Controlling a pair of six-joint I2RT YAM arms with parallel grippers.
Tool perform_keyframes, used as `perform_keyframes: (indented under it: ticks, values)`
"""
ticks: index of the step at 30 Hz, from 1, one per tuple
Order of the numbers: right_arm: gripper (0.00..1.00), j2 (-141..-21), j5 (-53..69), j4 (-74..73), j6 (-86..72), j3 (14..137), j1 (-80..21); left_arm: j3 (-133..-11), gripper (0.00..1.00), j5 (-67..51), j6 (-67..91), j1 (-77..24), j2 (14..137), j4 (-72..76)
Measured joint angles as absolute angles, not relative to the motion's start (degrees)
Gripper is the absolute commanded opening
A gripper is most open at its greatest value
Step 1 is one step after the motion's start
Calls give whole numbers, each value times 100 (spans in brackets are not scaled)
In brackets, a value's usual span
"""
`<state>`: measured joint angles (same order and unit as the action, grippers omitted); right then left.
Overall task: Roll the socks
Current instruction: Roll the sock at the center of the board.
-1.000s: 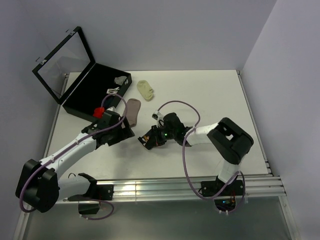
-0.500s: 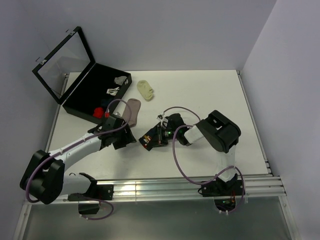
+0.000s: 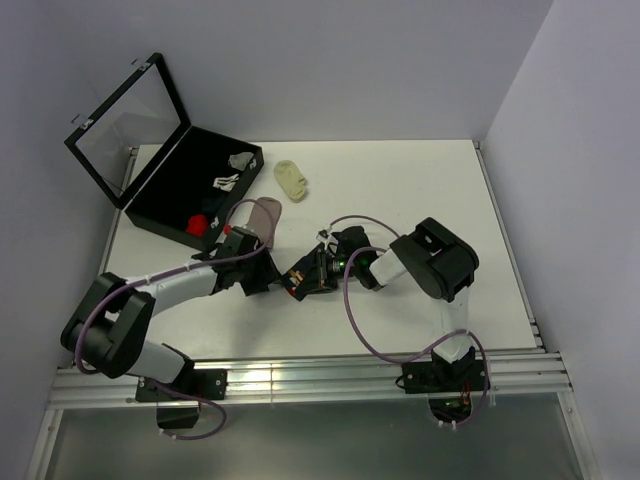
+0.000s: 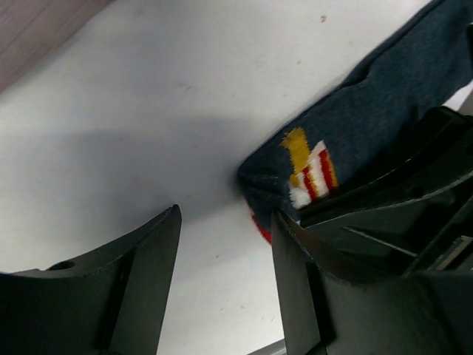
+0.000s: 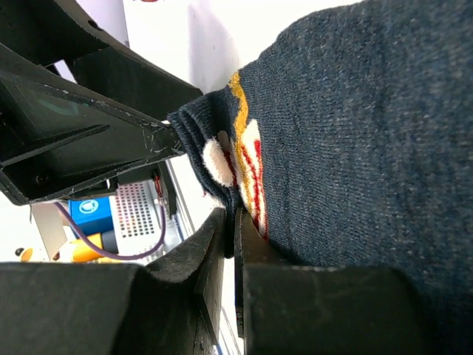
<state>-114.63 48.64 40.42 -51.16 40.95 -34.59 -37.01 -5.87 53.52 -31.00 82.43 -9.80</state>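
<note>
Left wrist: left claw [image 4: 225,270] is released. Its jaws stand apart over bare surface [image 4: 148,111] with nothing between them. One navy sock [image 4: 369,126] lies flat, long axis running from its striped end by the claw up and away to the picture's upper right. That end sits just beside one finger, not inside the gap. Judgement: the claw must shift sideways toward that end before it can pinch it. One corner of the dusty-pink sock [image 4: 37,29] shows at upper left.

Right wrist: right claw [image 5: 230,251] is clenched on the navy sock's patterned edge. The left claw's dark fingers sit close by on the far side of that edge.

Top: both claws meet mid-surface, tip to tip, the right on the navy sock, the left only beside its end, with the sock's coloured pattern showing between them. Count: two arms, one dusty-pink sock just beyond the left claw, one pale-yellow sock [image 3: 291,179] further back, and one open black case [image 3: 160,215] holding a red bundle [image 3: 200,222] and small white-grey items [image 3: 232,170], number unclear.
</note>
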Motion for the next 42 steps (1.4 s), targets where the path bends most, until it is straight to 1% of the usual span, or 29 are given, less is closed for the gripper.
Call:
perform_keyframes:
  ticks: [5, 7, 8, 10, 13, 14, 19, 23, 25, 32, 37, 42]
  values:
    - [2, -11461, 4901, 3920, -5100, 4134, -3428, -3765, 53, -666, 5424, -3116, 8449, -709]
    - [3, -11461, 4917, 3852, -5087, 4160, -3424, -3809, 50, -681, 5452, -3118, 8545, -617]
    - [4, -11461, 4917, 3817, -5072, 4178, -3422, -3828, 47, -679, 5468, -3120, 8591, -589]
    - [6, -11461, 4919, 3750, -5028, 4211, -3422, -3850, 45, -681, 5483, -3122, 8661, -532]
    - [18, -11450, 4917, 3548, -4912, 4294, -3422, -3913, 36, -685, 5511, -3129, 8779, -484]
    - [20, -11434, 4904, 3476, -4864, 4320, -3424, -3944, 34, -685, 5520, -3133, 8840, -478]
    - [34, -11124, 4609, 2746, -4394, 4480, -3435, -4128, 33, -652, 5524, -3194, 9032, -475]
    - [41, -10702, 4038, 1949, -3844, 4648, -3546, -4250, 33, -609, 5518, -3240, 9133, -550]
    - [45, -10440, 3548, 1507, -3507, 4746, -3660, -4331, 32, -600, 5516, -3256, 9192, -591]
    - [45, -9594, 1691, 427, -2480, 4923, -4338, -4545, 32, -537, 5452, -3310, 9332, -755]
    - [44, -9107, 408, 167, -1754, 4923, -5015, -4637, 32, -491, 5369, -3347, 9382, -829]
    - [42, -9076, -322, 108, -1133, 4932, -5677, -4711, 32, -475, 5321, -3369, 9435, -871]
